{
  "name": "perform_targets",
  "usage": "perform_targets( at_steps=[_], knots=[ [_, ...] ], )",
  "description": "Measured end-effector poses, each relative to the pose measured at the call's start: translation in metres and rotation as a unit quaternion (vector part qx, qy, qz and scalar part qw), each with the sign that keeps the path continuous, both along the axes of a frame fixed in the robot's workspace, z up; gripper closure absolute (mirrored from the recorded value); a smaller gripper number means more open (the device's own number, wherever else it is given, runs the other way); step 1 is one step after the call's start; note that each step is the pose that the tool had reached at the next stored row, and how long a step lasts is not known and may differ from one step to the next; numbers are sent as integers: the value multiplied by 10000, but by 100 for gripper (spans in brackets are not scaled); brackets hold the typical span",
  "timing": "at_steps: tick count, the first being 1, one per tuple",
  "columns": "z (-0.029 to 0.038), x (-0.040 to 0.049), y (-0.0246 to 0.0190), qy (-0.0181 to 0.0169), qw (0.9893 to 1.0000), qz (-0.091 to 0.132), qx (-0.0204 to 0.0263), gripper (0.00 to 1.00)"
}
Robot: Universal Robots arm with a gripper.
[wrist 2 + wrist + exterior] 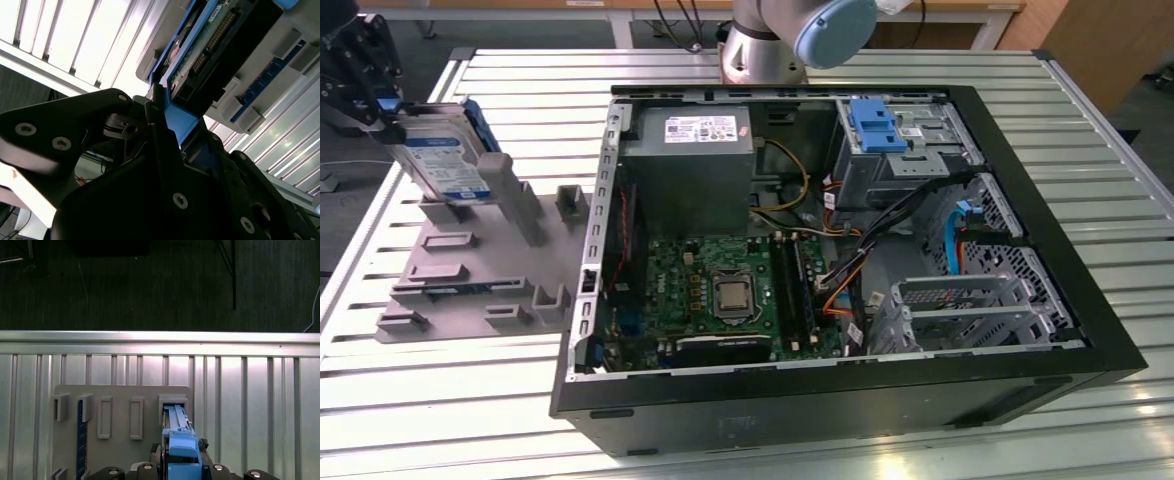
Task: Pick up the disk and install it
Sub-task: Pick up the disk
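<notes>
Reaches down over the grey rack (pixel 454 270) with gripper (pixel 371 95) clamped on the upright disk (pixel 427 150). Shows a white-and-blue label (pixel 447 170), print illegible.

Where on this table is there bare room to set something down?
In the exterior view, bare slats of the table lie nearer the camera than the grey fixture, and a strip runs down the exterior view's right of the computer case. The fixture's far end is crowded: the gripper holds the disk there. The case interior is packed.
</notes>
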State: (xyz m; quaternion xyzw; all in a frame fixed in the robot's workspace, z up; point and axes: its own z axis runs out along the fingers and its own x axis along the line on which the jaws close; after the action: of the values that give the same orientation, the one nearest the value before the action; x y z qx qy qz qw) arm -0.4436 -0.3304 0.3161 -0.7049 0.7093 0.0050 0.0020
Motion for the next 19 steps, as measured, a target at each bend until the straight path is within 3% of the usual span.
perform_targets(
  at_steps=[9,19],
  knots=[
    [56,0,0,0,10000,0,0,64],
    [59,0,0,0,10000,0,0,64]
  ],
)
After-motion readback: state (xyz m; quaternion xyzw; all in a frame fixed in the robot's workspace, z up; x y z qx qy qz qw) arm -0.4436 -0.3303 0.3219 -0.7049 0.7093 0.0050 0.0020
